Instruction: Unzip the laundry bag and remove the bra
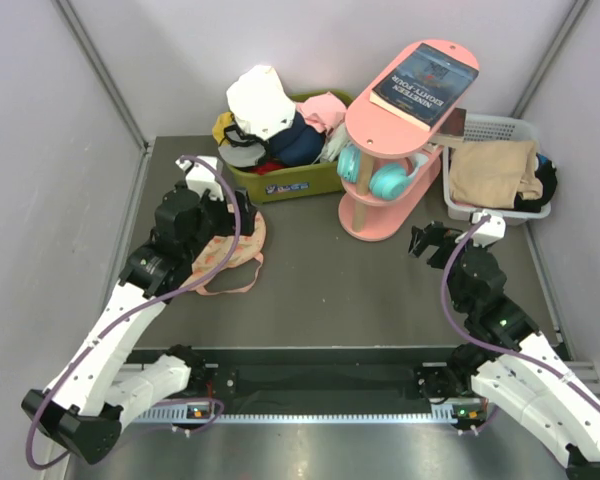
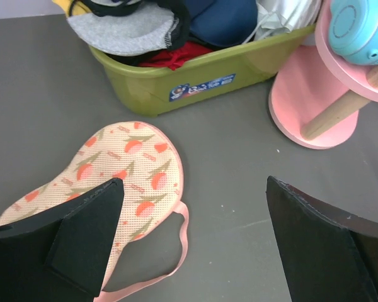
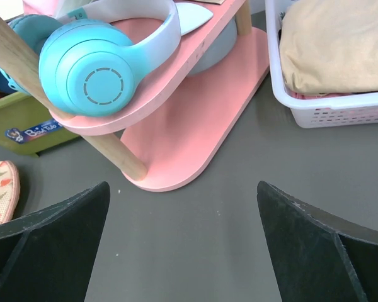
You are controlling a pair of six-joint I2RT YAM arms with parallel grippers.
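Beneath the left pincer — spread wide — the laundry bag lies on the counter, its near end hidden behind a finger; right pincer likewise wide.

Bag is lying on the table at front-left, just before the bin. Shelf is standing right of the bin, carrying headphones on its middle tier and a book on top. Basket is sitting right of the shelf.
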